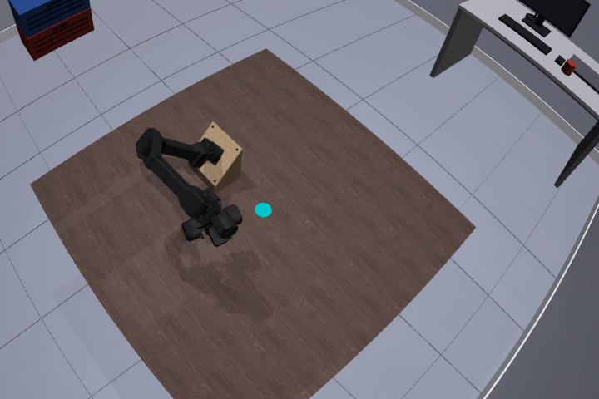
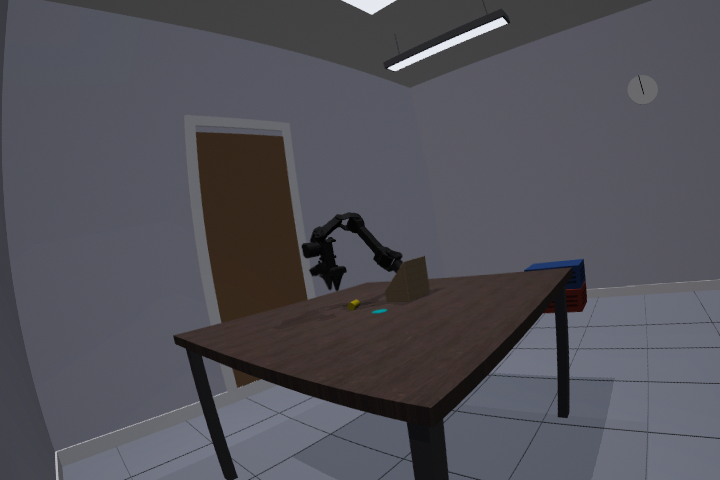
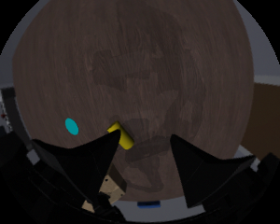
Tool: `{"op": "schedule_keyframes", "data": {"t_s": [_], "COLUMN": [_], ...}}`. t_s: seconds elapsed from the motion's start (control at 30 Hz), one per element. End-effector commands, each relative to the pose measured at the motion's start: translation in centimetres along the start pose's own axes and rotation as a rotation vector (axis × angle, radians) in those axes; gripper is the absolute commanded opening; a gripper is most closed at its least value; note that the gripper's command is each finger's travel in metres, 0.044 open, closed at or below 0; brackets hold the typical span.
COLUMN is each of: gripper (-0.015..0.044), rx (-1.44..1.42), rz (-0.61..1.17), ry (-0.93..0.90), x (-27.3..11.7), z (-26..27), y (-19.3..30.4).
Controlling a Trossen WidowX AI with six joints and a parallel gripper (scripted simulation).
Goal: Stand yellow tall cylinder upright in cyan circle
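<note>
On the counter (image 1: 338, 225) (image 2: 372, 345) (image 3: 215, 61), the yellow cylinder (image 2: 353, 304) (image 3: 123, 136) lies near the cyan circle (image 1: 263, 209) (image 2: 379, 311) (image 3: 72, 126), beneath a spread, empty pincer (image 2: 332, 289) (image 3: 146, 136), so gripping, uprighting, placing, releasing and withdrawing all seem left to do.

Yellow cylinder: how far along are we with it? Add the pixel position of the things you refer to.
Done: nothing on the cylinder (image 2: 353, 304) (image 3: 123, 137) itself; it lies on its side, outside the cyan circle (image 1: 263, 209) (image 2: 379, 310) (image 3: 72, 126). In hand: the open gripper (image 2: 332, 289) (image 3: 146, 136) hangs above the table. Left: grasp, stand upright in circle, release, withdraw.
</note>
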State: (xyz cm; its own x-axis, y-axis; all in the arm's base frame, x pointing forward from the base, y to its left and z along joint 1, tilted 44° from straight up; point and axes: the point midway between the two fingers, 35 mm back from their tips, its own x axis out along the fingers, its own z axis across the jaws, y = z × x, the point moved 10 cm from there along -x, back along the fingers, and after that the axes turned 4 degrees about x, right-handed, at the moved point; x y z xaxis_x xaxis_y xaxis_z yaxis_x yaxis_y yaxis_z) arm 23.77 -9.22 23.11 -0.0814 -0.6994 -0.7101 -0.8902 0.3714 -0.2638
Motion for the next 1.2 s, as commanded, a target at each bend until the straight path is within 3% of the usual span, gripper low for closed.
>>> {"op": "schedule_keyframes", "data": {"t_s": [0.0, 0.3, 0.6, 0.9, 1.13, 1.17], "gripper": [0.0309, 0.0309, 0.0309, 0.0309, 0.0309, 0.0283], "rx": [-0.217, -0.685, -0.694, -0.693, -0.694, -0.694], "rz": [0.009, -0.016, -0.017, -0.018, -0.018, -0.018], "ry": [-0.013, -0.011, -0.011, -0.006, -0.005, -0.005], "x": [-0.8, -3.5, -3.3, 7.3, 7.5, 7.5], "z": [2.3, 5.9, 6.0, 6.1, 6.1, 6.1], "y": [1.4, 4.8, 4.8, 4.7, 4.7, 4.7]}}
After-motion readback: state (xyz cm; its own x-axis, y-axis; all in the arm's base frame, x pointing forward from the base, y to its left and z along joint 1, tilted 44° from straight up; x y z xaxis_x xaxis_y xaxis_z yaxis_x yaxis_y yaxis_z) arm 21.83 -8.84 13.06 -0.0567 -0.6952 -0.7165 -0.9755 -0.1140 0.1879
